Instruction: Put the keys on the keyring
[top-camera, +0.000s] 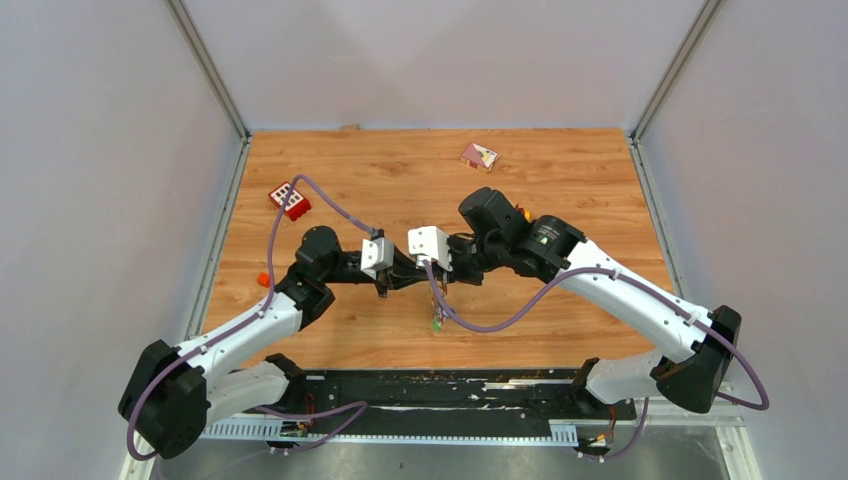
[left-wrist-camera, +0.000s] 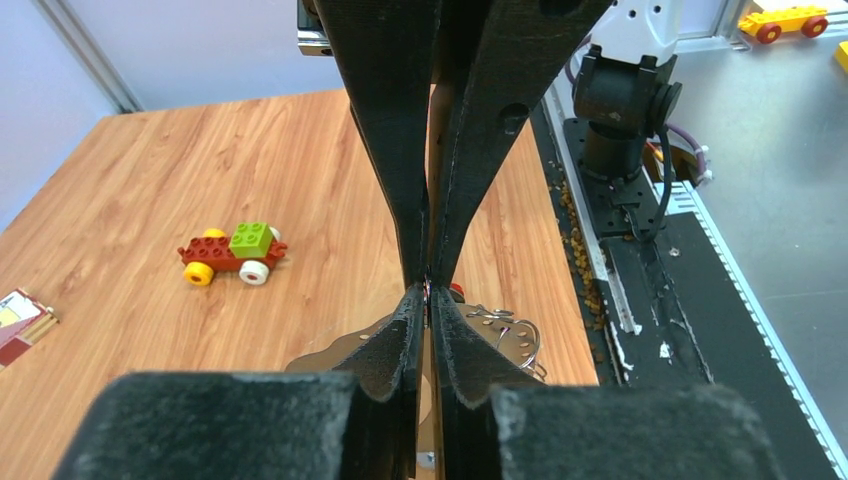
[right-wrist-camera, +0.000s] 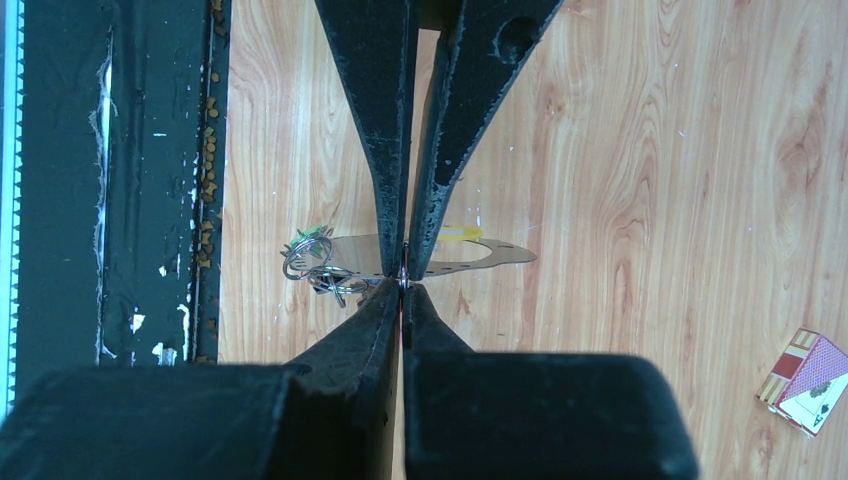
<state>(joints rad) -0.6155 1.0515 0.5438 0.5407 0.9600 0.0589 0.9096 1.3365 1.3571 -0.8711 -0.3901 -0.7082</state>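
R pincer clenched on thin sliver; L pincer tips nearly together at same sliver, grip unclear. 1 keyring, 1 key bunch w/ green tag.

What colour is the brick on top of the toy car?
Lime green brick, sitting on the red toy car; it shows best in the left wrist view.

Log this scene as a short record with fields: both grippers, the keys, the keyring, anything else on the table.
right gripper: shut
left gripper: jaws almost together, tip to tip with the right gripper; grip unclear
keys: bunched on small rings, green tag, beside the fingertips
keyring: large silvery piece with holes, passing behind the meeting tips
toy car: red bricks, yellow and white wheels, on the table
card pack: on the table, apart
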